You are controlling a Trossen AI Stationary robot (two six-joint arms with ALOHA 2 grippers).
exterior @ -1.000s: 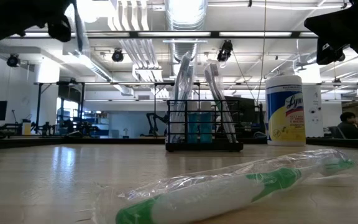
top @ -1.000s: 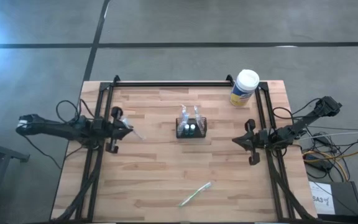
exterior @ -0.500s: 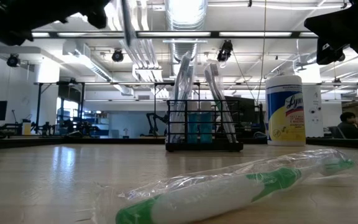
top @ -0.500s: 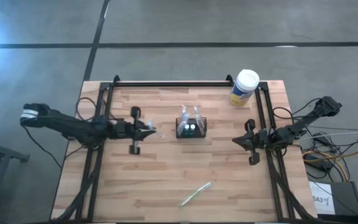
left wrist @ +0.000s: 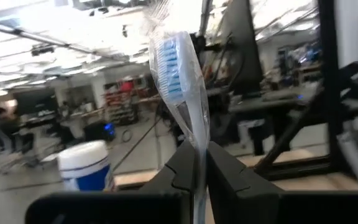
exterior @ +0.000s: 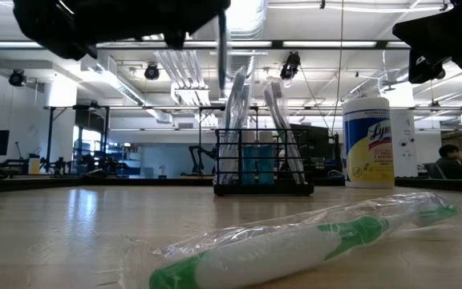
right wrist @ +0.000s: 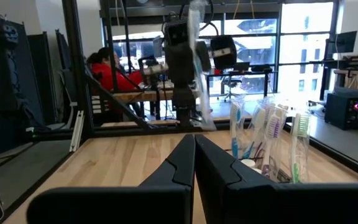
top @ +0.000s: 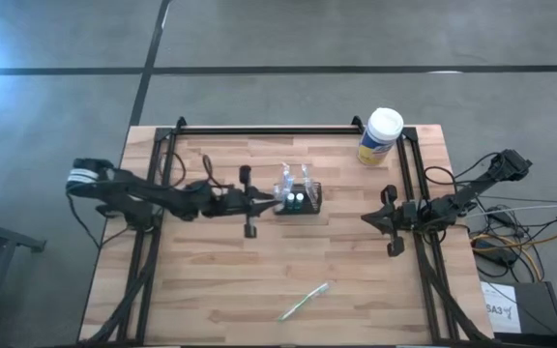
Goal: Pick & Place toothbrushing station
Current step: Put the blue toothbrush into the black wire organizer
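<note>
The toothbrushing station (top: 299, 199), a small black slotted holder, stands on its base at mid-table (top: 230, 275) with several wrapped toothbrushes upright in it; it also shows in the low view (exterior: 263, 164) and the right wrist view (right wrist: 266, 146). My left gripper (top: 269, 200) hangs just left of it, shut on a clear-wrapped blue-bristled toothbrush (left wrist: 174, 68). A green wrapped toothbrush (top: 305, 302) lies flat near the table's front edge. My right gripper (top: 367, 219) waits shut at the right side. My left gripper pinches the wrapped toothbrush's handle (left wrist: 197, 155) between its two fingers, below the bristled head. The fingers come about level from the table's left and lie across the brush. The brush stands roughly upright, head up, lifted clear of the table, its lower end (exterior: 223, 68) hanging below the gripper.
A white-capped, yellow-labelled round canister (top: 380, 135) stands at the table's far right corner. Black frame rails (top: 162, 174) run along both sides and the far edge. A person (right wrist: 114, 74) sits in the room beyond the table.
My left gripper has travelled toward the table's right edge, from near the left rail to just beside the holder, staying about level. It stays shut on the wrapped toothbrush, which rides along upright and clear of the table.
</note>
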